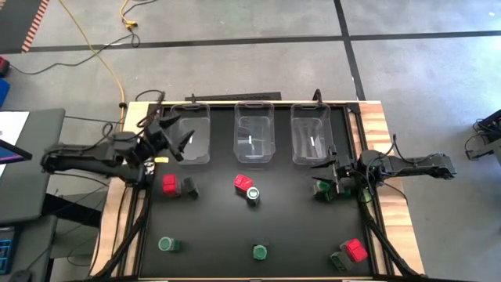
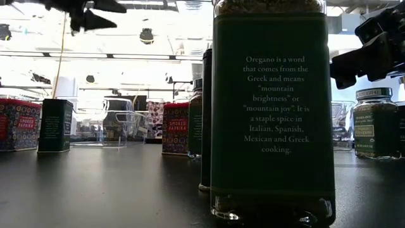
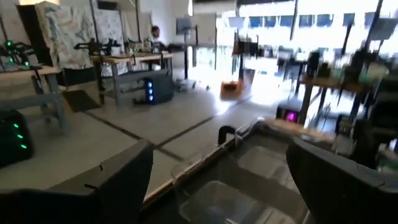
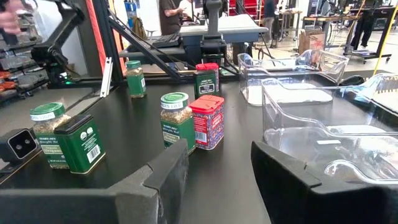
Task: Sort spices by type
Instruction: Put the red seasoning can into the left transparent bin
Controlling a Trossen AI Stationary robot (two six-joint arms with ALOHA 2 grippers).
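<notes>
Left end effector [image 1: 178, 139] hangs over the far-left bin [image 1: 190, 135], fingers apart and empty, likely before any pick. Right end effector [image 1: 329, 174], apart, empty, near the right-side spices [image 1: 322, 189]; the remaining ones sit scattered on the table [image 1: 219, 227], unsorted.

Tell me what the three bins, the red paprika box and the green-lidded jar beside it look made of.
Bins: clear, glossy plastic by the look; the table shows through them and their rims catch the light.
Red paprika box: probably printed metal tin, with a slight sheen and a pressed lid; it could be card.
Green-lidded jar: clear glass or hard plastic, since the herbs show through; the lid looks like matte plastic.
</notes>
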